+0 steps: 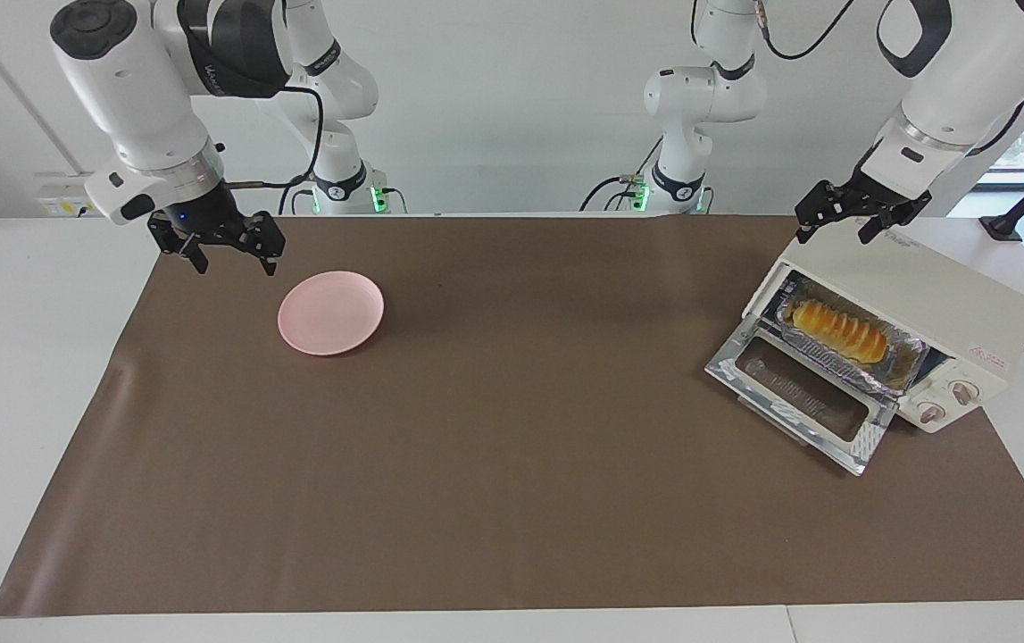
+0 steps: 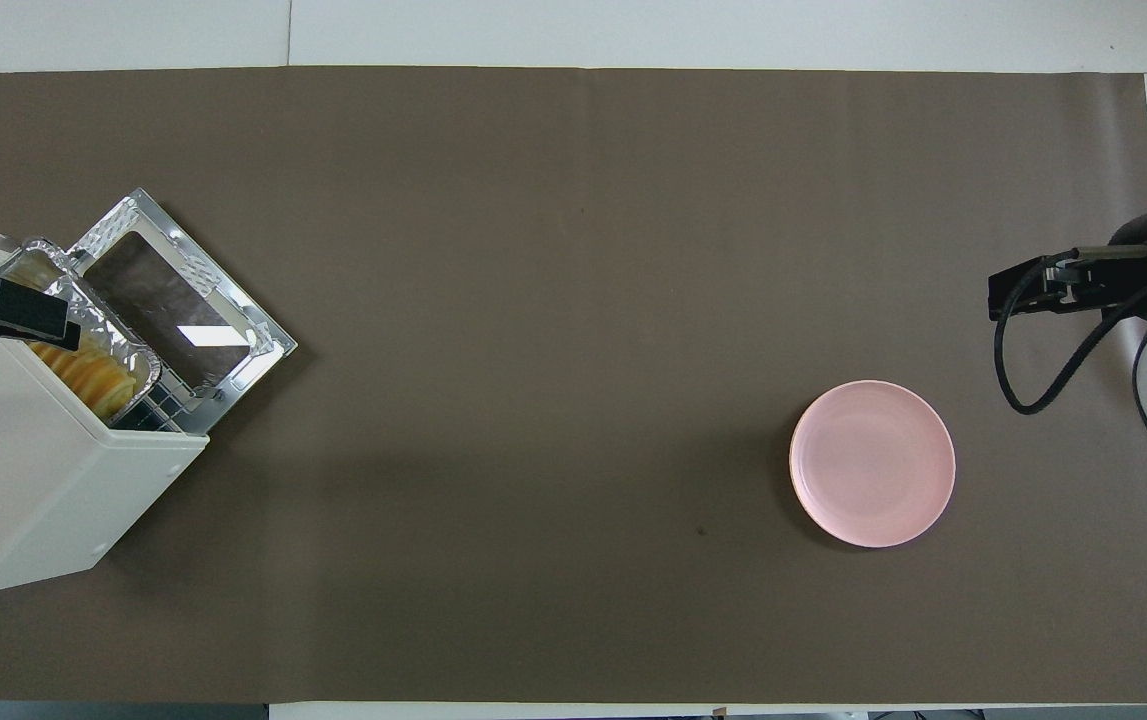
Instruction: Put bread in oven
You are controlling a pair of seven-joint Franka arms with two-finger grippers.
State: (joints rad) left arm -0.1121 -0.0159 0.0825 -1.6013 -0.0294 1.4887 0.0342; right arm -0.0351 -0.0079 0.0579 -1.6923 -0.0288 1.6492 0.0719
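Note:
The yellow-orange ridged bread [image 1: 837, 330] lies in a crinkled foil tray [image 1: 909, 371] set in the mouth of the cream-white oven [image 1: 949, 299]. The oven's glass door [image 1: 802, 393] hangs open, down onto the mat. In the overhead view the bread [image 2: 93, 375] shows at the oven [image 2: 23, 490] opening, and the tray's front edge juts slightly over the door [image 2: 178, 310]. My left gripper [image 1: 833, 234] hovers open and empty over the oven's top [image 2: 3, 310]. My right gripper [image 1: 237, 263] hangs open and empty over the mat beside the pink plate, at the right arm's end [image 2: 1018, 295].
An empty round pink plate [image 1: 330, 313] [image 2: 873, 463] sits on the brown mat [image 1: 512, 464] toward the right arm's end. Two knobs [image 1: 947, 402] sit beside the oven's opening. A black cable loops from the right wrist.

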